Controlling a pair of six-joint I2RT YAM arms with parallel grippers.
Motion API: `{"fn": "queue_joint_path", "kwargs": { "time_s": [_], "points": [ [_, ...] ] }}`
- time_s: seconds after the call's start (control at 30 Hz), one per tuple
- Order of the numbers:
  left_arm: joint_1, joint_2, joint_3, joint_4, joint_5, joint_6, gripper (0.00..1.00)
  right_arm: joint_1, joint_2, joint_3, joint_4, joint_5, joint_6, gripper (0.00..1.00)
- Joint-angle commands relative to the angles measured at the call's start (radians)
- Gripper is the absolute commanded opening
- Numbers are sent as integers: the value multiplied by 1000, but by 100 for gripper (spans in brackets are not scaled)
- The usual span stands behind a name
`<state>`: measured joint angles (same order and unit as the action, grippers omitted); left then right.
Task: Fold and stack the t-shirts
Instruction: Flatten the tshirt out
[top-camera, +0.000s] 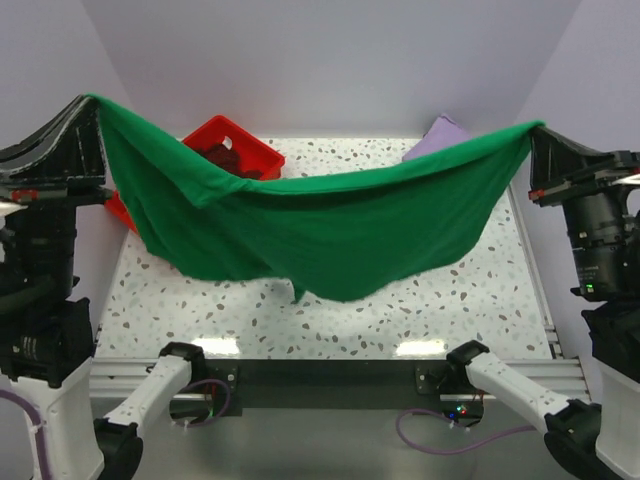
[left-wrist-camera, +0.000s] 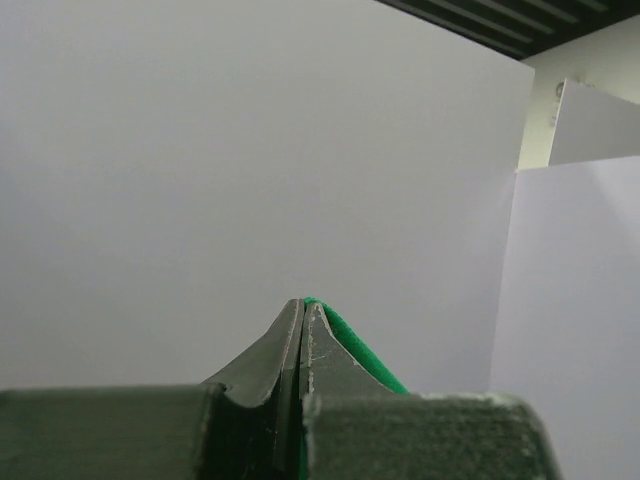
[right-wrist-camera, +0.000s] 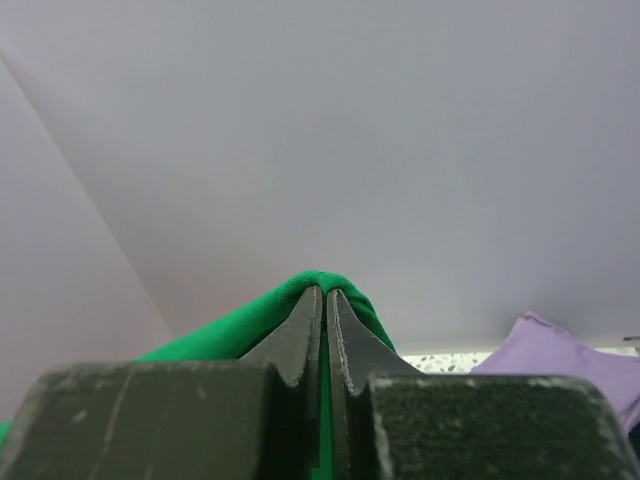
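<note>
A: So, where is the green shirt (top-camera: 320, 225)?

B: It is strung across the middle of the top view, from upper left to upper right, hanging over the table (top-camera: 480, 290). It sags lowest near the centre of the frame. I cannot tell whether that low edge touches the table.

A: Which arm has it?

B: Both. The left gripper (top-camera: 92, 98), at the upper left, is clenched on one end of the cloth. The right gripper (top-camera: 533, 128), at the upper right, is clenched on the other end. In each wrist view the fingers are pressed together, with green cloth pinched at their tips.

A: And behind the shirt?

B: A red tray (top-camera: 225, 135) sits at the upper left, partly hidden by the cloth. Something dark red lies in it, too dim to name. A lavender shirt (top-camera: 435, 138) lies at the upper right of the table, showing just above the stretched top edge.
</note>
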<state>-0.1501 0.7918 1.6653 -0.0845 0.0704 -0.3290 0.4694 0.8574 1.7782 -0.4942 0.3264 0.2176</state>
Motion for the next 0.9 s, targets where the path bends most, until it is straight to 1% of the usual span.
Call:
{"fn": "queue_joint_path", "kwargs": {
  "time_s": [0.0, 0.07, 0.13, 0.2, 0.27, 0.3, 0.4, 0.47, 0.57, 0.6, 0.7, 0.73, 0.87],
  "points": [
    [4, 108, -28, 2, 89, -7, 0, -2, 22, -39, -14, 52, -37, 0],
    [4, 153, -51, 11, 97, -19, 0, -2, 28, -92, 6, 109, -43, 0],
    [4, 230, -64, 25, 94, -22, 0, -2, 43, -146, 34, 173, -50, 0],
    [4, 314, -61, 28, 97, -24, 0, -2, 63, -181, 69, 210, -58, 0],
    [4, 363, -53, 32, 98, -21, 0, -2, 77, -224, 94, 255, -64, 0],
    [4, 406, -52, 37, 97, -18, 0, 0, 90, -233, 115, 264, -70, 0],
    [4, 463, -38, 28, 82, -7, 0, 0, 107, -244, 129, 278, -76, 0],
    [4, 468, -44, 22, 72, -4, 0, -2, 109, -244, 132, 269, -77, 0],
    [4, 431, -85, 28, 66, -4, 0, -2, 86, -249, 125, 246, -72, 0],
    [4, 352, -137, 32, 52, -1, 0, -2, 44, -261, 112, 218, -63, 0],
    [4, 278, -176, 16, 49, 2, 0, -2, 7, -270, 97, 189, -55, 0],
    [4, 220, -188, 11, 46, 2, 0, -2, -3, -269, 86, 178, -49, 0],
    [4, 69, -246, -21, 22, 11, 0, -2, -55, -261, 54, 151, -43, 0]
  ]
}}
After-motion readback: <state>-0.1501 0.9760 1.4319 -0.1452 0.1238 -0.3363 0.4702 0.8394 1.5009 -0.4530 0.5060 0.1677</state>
